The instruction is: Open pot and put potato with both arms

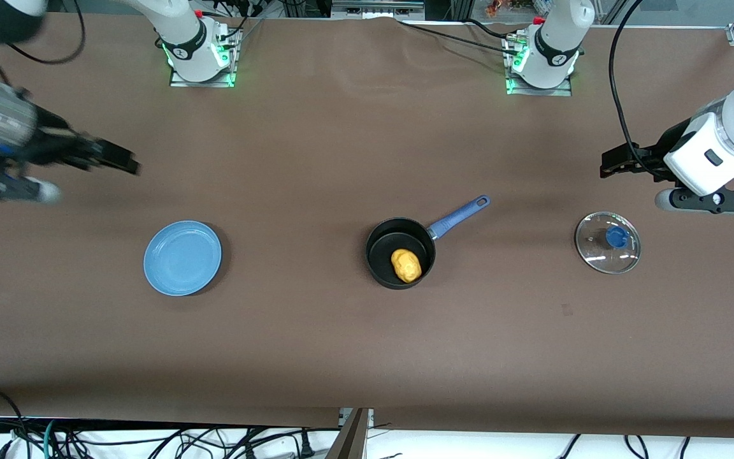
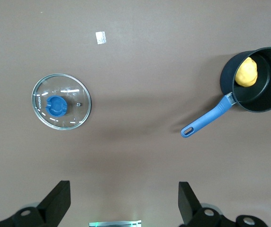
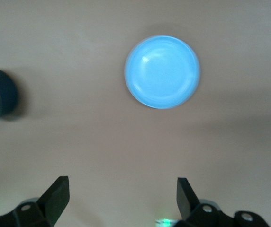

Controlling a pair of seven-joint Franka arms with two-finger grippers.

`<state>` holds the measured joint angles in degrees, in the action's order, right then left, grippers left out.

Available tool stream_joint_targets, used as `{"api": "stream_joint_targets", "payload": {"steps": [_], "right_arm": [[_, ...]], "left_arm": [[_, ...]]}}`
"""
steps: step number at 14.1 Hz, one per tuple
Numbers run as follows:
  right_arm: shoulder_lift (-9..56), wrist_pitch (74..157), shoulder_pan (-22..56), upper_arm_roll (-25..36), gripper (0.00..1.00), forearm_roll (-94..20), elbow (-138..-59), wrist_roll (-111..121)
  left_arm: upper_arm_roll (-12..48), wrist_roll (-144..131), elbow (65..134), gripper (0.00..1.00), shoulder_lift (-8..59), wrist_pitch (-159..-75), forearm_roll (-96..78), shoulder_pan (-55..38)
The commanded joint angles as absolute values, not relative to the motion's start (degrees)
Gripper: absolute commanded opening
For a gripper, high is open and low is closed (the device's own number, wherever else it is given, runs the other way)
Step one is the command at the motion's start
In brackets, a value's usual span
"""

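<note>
Potato [image 1: 406, 266] in open pot [image 1: 382, 258] — lid [image 1: 608, 243] apart, rim marking unreadable.

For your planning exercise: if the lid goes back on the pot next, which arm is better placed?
Probably the left: its gripper hangs open beside the lid. The right gripper is over the plate's end of the table.

My potato [image 1: 406, 266] sits in the pot [image 1: 400, 252]; the lid [image 1: 608, 242] lies toward my left arm's end, the plate [image 1: 182, 257] toward my right's.
</note>
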<state>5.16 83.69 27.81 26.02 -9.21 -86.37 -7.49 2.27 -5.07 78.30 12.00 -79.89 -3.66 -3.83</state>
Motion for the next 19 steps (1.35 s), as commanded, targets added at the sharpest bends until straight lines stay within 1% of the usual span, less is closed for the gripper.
{"api": "stream_joint_targets", "payload": {"steps": [1,2,4,5,13,19], "right_arm": [[-4.64,84.64,18.87,17.37,1.0,-6.51,-95.79,-5.36],[-5.35,84.55,14.55,12.96,1.0,-6.33,-96.41,-5.27],[-5.97,84.72,8.64,5.57,1.0,-4.32,-96.85,-5.19],[-6.06,84.73,8.0,4.32,1.0,-4.05,-96.86,-5.19],[-3.78,84.73,8.09,4.31,1.0,-2.73,-93.08,-3.09],[-3.95,84.29,7.82,4.48,1.0,-2.2,-92.9,-1.41]], "left_arm": [[2.29,-4.48,75.33,1.0,13.53,-79.45,-2.37,-4.31],[2.37,-4.48,75.24,1.0,13.54,-79.45,-2.37,-4.31],[2.29,-4.48,75.15,1.0,13.54,-79.45,-2.37,-4.22],[2.29,-4.48,75.23,1.0,13.54,-79.45,-2.37,-4.31],[2.2,-4.48,75.15,1.0,13.62,-79.37,-2.46,-4.22],[2.2,-4.48,74.97,1.0,13.97,-79.37,-2.46,-4.04]]}}
